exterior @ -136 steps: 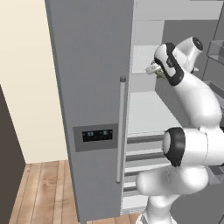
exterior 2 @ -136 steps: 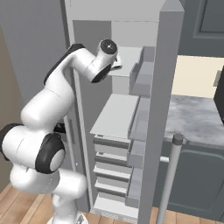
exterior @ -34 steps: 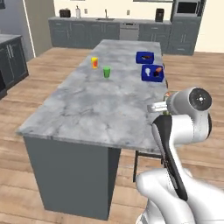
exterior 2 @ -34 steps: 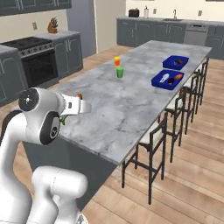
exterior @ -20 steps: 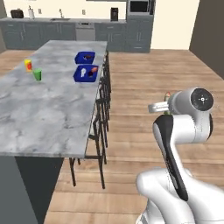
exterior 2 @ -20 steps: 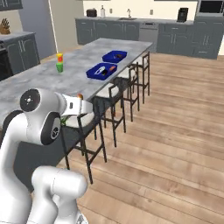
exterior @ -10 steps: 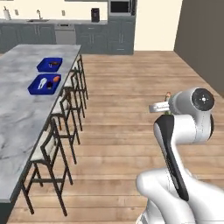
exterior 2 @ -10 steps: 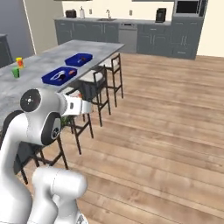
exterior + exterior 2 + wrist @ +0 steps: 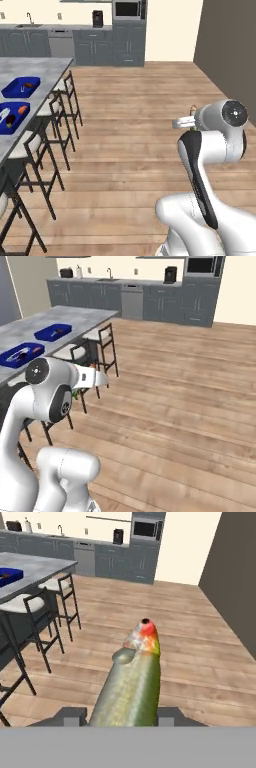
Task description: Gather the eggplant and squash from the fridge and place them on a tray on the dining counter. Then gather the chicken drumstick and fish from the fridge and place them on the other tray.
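Hand view — fish [image 9: 131, 684] clamped between pincer [image 9: 120, 716] jaws

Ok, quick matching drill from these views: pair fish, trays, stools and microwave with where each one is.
Things:
1. fish
2. trays
3. stools
4. microwave

Places:
A. along the counter's edge, on the floor
B. on the back wall, above the cabinets
C. in the gripper
D. on the grey counter

Pairs: 1-C, 2-D, 3-A, 4-B
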Robot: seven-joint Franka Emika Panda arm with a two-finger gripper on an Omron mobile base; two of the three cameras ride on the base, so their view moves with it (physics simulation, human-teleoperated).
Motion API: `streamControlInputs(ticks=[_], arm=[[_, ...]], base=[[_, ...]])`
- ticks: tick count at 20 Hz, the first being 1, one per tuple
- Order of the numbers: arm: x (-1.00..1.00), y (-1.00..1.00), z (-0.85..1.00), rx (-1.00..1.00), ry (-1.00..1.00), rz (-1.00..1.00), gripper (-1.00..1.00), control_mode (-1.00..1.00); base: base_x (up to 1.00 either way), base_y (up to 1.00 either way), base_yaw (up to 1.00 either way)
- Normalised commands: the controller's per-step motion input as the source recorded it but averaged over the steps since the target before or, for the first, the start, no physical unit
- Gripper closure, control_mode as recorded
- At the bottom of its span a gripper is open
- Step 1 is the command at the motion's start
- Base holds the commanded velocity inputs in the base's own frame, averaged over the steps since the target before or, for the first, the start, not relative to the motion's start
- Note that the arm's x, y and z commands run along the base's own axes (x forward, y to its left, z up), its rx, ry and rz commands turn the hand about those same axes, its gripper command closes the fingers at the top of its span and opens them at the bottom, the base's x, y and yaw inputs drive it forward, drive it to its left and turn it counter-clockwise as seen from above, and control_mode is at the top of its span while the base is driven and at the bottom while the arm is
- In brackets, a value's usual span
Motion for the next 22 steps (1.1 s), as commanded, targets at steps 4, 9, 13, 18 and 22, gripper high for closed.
streamControlInputs(ticks=[4,9,13,18,22], arm=[[0.0,0.0,0.0,0.0,0.0,0.0,1.0,1.0],[0.0,0.0,0.0,0.0,0.0,0.0,1.0,1.0],[0.0,0.0,0.0,0.0,0.0,0.0,1.0,1.0],[0.0,0.0,0.0,0.0,0.0,0.0,1.0,1.0],[0.0,0.0,0.0,0.0,0.0,0.0,1.0,1.0]], base=[[1.0,-0.44,0.21],[1.0,-0.41,0.34],[1.0,-0.59,0.38],[1.0,-0.57,0.39],[1.0,-0.49,0.44]])
